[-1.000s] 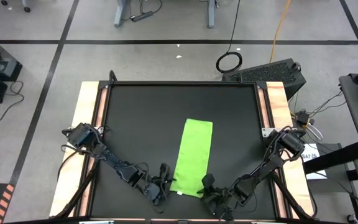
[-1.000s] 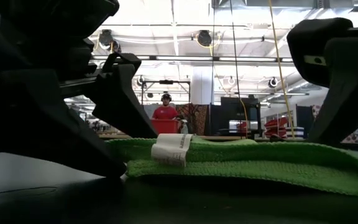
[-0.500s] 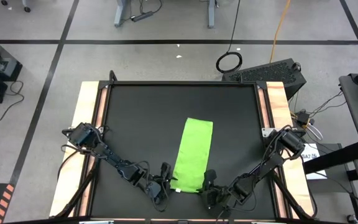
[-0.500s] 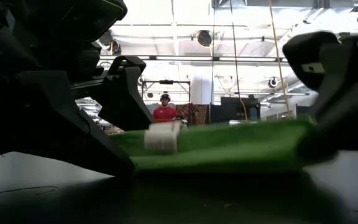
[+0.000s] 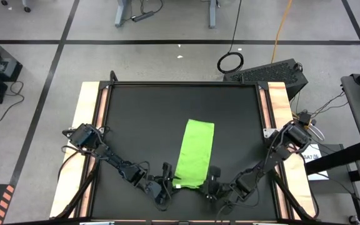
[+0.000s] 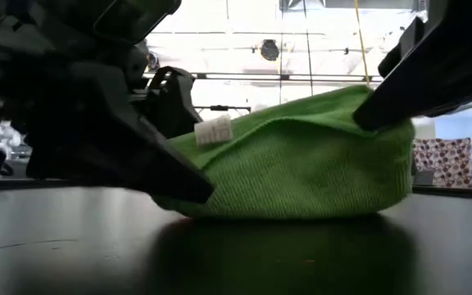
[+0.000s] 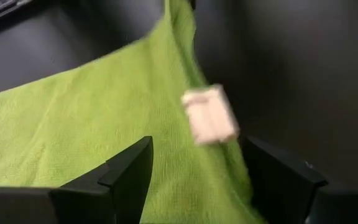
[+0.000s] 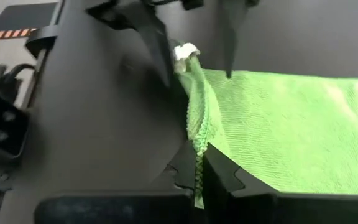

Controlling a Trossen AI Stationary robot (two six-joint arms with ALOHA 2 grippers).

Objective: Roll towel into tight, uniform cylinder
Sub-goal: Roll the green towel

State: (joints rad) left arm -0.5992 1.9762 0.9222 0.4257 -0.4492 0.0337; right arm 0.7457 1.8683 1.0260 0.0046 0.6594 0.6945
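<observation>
Right gripper (image 8: 199, 163) pinched shut on near hem of towel (image 5: 195, 155), hem lifted into a ridge standing off the mat (clearest in right wrist view, cloth squeezed between the two fingertips). Left gripper (image 7: 194, 171) spread wide, straddling the tagged corner, white tag (image 7: 209, 114) sitting between the fingers; cannot tell if either pad actually touches cloth. Both grippers low at the near edge of black table (image 5: 142, 119), left one at towel's near-left corner, right one at near-right corner.

Towel otherwise flat, long narrow strip running away from the arms toward table centre, slightly right of middle. Near end humped up in low view, far end not disturbed.

Handling, judged from the look: light, limp terry-type knit, no stiffness, so bunches and sags wherever unsupported. Grippy on itself, probably some drag on the mat too, good for rolling. Not fragile.

Grip points: near hem, at both corners, so the edge turns over evenly. One-sided pinch (as now) likely skews the fold into a cone. Worth closing left on its corner before tucking the hem forward. Avoid grabbing the tag alone, too small to carry the edge.
</observation>
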